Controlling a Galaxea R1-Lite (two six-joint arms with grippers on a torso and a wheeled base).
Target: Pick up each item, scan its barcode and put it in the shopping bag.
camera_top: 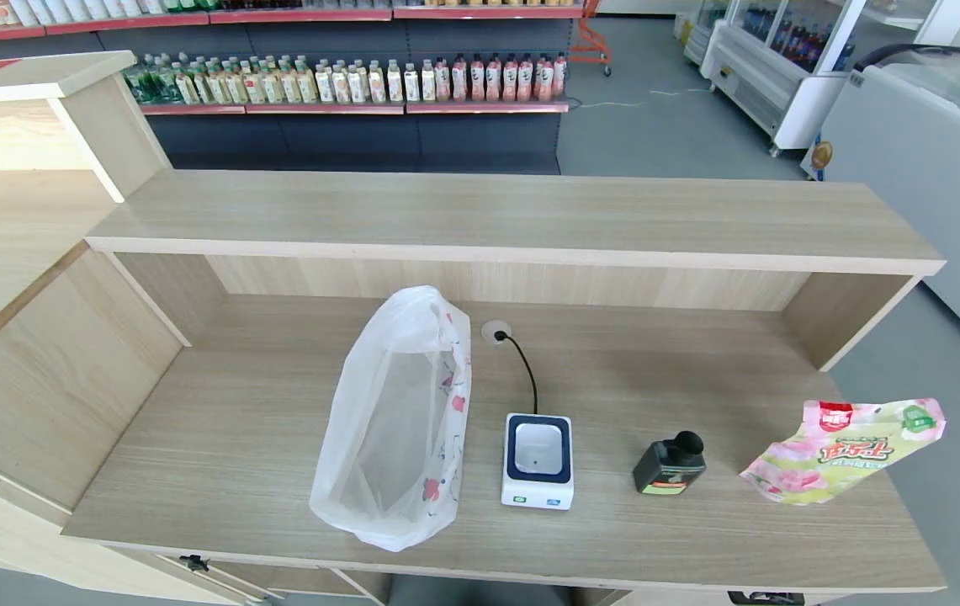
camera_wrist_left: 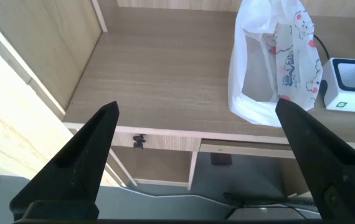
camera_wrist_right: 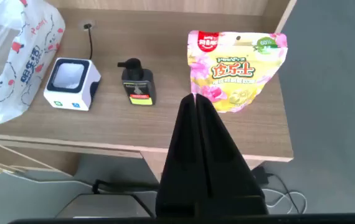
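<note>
The shopping bag [camera_wrist_right: 6, 56] ran off the right wrist view's edge, the right hand [camera_wrist_right: 195, 99] covered one corner of the pouch [camera_wrist_right: 240, 68], and the label on the bottle [camera_wrist_right: 138, 87] was too small to read.

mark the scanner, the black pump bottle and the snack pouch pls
scanner [camera_top: 538, 446]: head view, on its scan window.
black pump bottle [camera_top: 666, 471]: head view, on the body below the pump.
snack pouch [camera_top: 848, 454]: head view, on the middle of its printed front.

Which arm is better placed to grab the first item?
Right. The snack pouch and pump bottle lie on the right, before the right gripper; the left gripper faces the shopping bag.
</note>
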